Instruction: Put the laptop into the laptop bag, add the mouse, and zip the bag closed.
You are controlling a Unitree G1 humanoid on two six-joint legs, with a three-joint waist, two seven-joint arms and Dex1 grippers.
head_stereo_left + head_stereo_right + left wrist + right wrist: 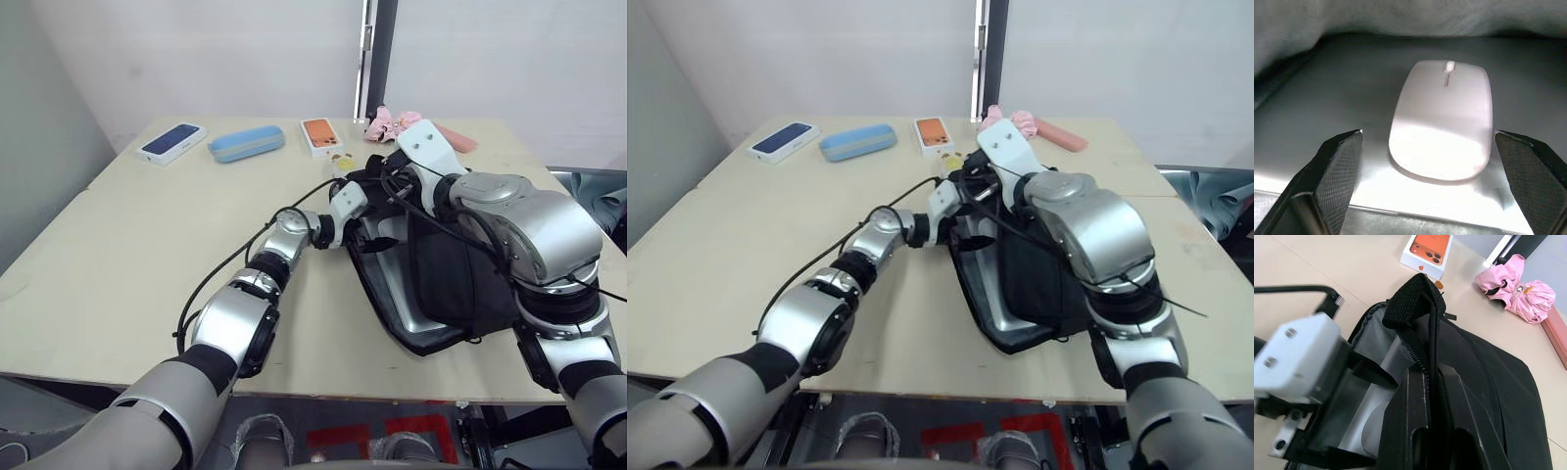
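Now the flat black fabric laptop bag (460, 284) lies on the pale wooden table (118, 255), its mouth open toward the robot's left. Inside it the thin silver metal laptop (1312, 137) lies flat, and the small smooth white oval mouse (1442, 122) rests on the laptop's surface. The left arm stretches forward across the table, elbow bent, with the left gripper (1435, 161) reaching into the bag's mouth; its two black fingers (1337, 166) stand wide apart on either side of the mouse, not touching it. The right arm bends over the bag from above, and the right gripper (1432, 382) is clamped on the bag's thin black handle strap (1415, 303), lifting the upper flap. Beyond the bag lie an orange phone box (321, 136), a light-blue oval case (246, 144) and a folded pink umbrella (1515, 286).
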